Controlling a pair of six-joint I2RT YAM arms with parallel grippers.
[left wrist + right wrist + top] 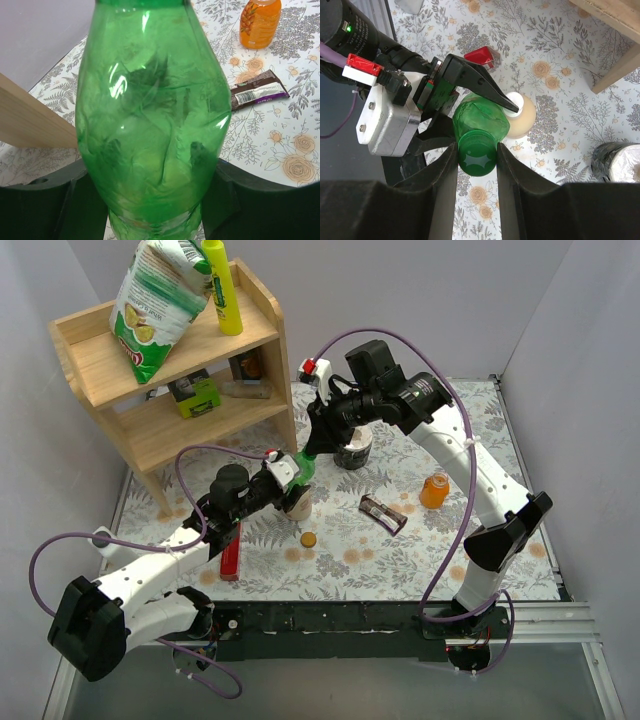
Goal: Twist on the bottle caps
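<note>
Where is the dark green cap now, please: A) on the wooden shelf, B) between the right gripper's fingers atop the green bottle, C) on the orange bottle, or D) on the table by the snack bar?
B: the right wrist view shows the dark green cap pinched by the right gripper on the green bottle that the left gripper holds.

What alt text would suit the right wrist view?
The right gripper clamps the green cap on top of the green bottle, which the left gripper holds by its body. A cream bottle and a floral cloth lie behind.
</note>
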